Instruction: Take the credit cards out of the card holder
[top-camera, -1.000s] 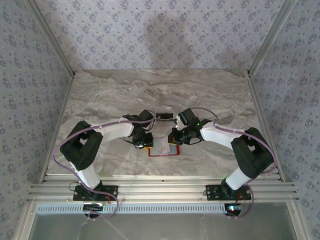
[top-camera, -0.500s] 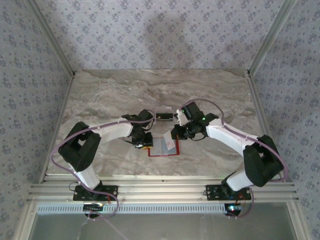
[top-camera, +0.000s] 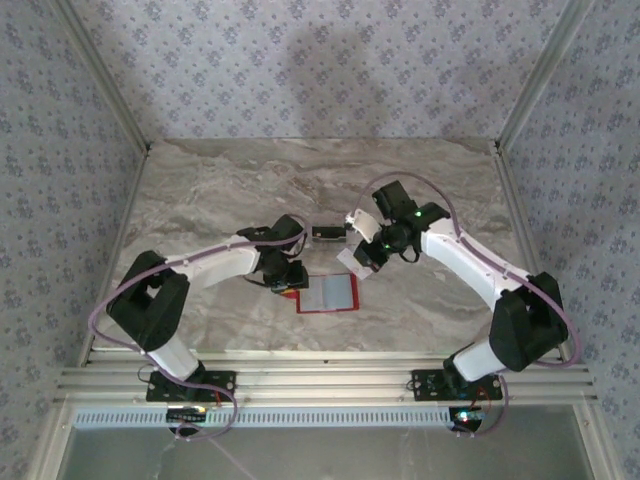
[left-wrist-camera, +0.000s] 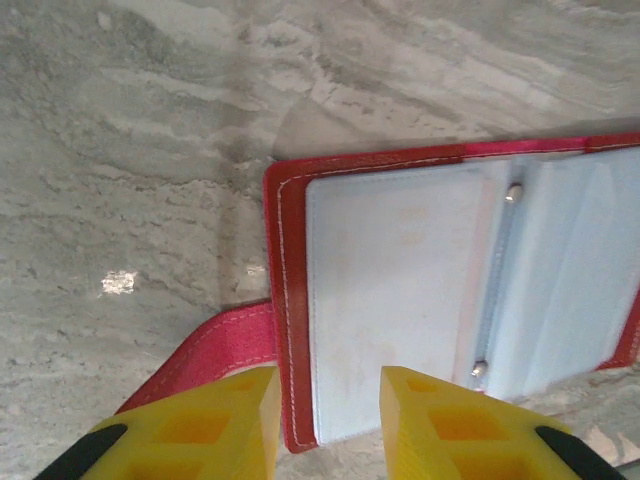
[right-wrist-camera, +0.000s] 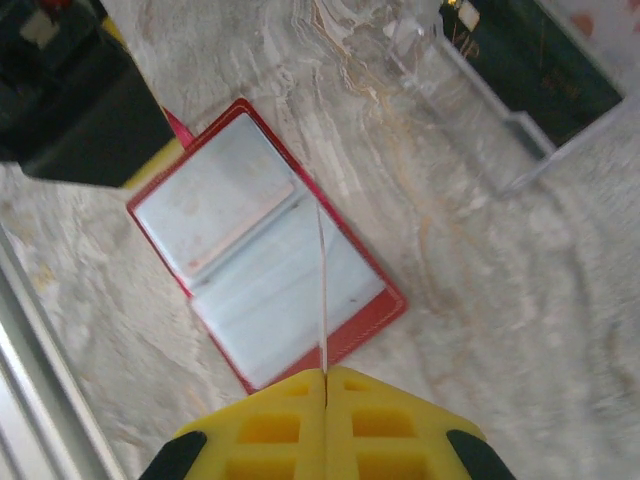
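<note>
One grey-veined marble counter (top-camera: 200, 200) carries two white-and-black arms, the left arm (top-camera: 215, 262) and the right arm (top-camera: 465, 262). One flat red bifold card holder (top-camera: 330, 295) is laid open near the front, and one clear plastic case (top-camera: 326, 232) is set behind it. One thin pale credit card is pinched in the closed right claw (right-wrist-camera: 325, 380). A second ago it was over the holder; now it is lifted clear, up and to the right. Only one card edge is seen from the right wrist. The left claw (left-wrist-camera: 330, 400) is seen narrowly parted over the holder's corner beside its tab.
</note>
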